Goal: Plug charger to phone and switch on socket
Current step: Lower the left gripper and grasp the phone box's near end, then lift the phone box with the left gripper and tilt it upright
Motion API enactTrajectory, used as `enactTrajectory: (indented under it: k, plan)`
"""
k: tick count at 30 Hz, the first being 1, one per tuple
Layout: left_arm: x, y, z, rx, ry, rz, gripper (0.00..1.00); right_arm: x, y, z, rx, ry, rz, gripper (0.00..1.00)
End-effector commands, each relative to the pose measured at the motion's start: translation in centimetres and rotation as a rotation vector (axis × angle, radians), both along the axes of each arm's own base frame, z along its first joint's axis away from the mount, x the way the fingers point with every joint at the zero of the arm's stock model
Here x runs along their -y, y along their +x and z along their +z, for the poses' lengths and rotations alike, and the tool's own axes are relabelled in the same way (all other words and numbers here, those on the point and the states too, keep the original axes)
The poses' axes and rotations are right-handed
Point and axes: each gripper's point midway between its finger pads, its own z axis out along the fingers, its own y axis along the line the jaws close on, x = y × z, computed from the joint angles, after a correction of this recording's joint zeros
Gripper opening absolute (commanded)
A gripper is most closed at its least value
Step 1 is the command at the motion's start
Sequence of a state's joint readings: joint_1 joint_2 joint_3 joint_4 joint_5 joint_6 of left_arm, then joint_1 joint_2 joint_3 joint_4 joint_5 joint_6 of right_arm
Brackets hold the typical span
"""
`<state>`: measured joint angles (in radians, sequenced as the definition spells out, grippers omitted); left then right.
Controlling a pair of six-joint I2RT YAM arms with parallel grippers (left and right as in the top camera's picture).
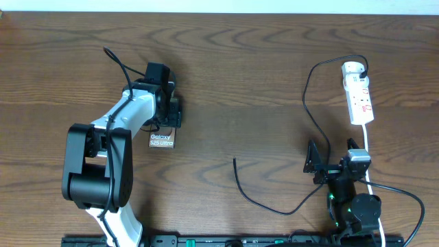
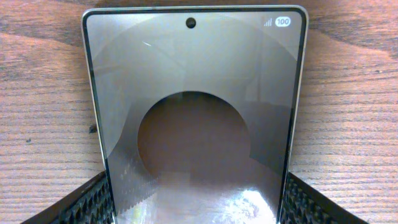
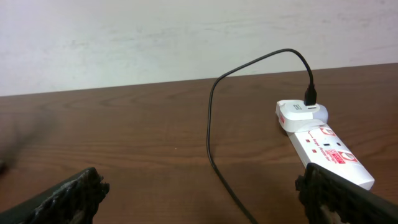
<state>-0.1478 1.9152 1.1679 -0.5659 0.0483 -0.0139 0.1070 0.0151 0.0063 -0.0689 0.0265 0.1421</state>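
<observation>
**Left arm has the phone pinned, cable tip lying loose**

The left gripper clamps the slim bronze-faced Galaxy phone by its long edges. The phone lies flat on the brown wooden table, and I guess the grip is there to steady it for plugging. The right gripper hangs wide and empty, facing the narrow white power strip. The thin black charger cable is already plugged in at the strip, and its free tip lies between the arms.
</observation>
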Motion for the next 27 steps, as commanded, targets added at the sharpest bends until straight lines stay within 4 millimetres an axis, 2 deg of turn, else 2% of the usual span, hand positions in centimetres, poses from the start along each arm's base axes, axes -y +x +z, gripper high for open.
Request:
enactTrajectory:
  k: [1,3,8,12,14,19,24,26,27]
  plan:
    - [-0.4,-1.4,-1.8,-0.055,0.017,-0.004,0.22,0.0,0.0,0.0,-0.001,0.009,-0.002,0.99]
    - [-0.4,-1.4,-1.8,-0.055,0.017,-0.004,0.08,0.0,0.0,0.0,-0.001,0.009,-0.003,0.99]
    - [-0.3,-1.1,-1.5,-0.043,0.015,-0.004,0.07,0.0,0.0,0.0,-0.001,0.009,-0.002,0.99]
    - [-0.1,0.3,0.6,0.016,0.006,-0.003,0.07,0.0,0.0,0.0,-0.001,0.009,-0.002,0.99]
    - [0.1,1.2,2.5,0.069,-0.003,-0.003,0.07,0.0,0.0,0.0,-0.002,0.010,-0.002,0.99]
    - [1.4,3.1,9.4,0.247,-0.092,-0.018,0.07,0.0,0.0,0.0,-0.002,0.010,-0.002,0.99]
    - [2.8,2.8,16.2,0.404,-0.215,0.013,0.07,0.0,0.0,0.0,-0.001,0.009,-0.002,0.99]
    - [3.0,2.4,18.6,0.450,-0.273,0.075,0.08,0.0,0.0,0.0,-0.002,0.010,-0.002,0.99]
    - [2.9,1.7,20.5,0.469,-0.337,0.196,0.07,0.0,0.0,0.0,-0.002,0.010,-0.002,0.99]
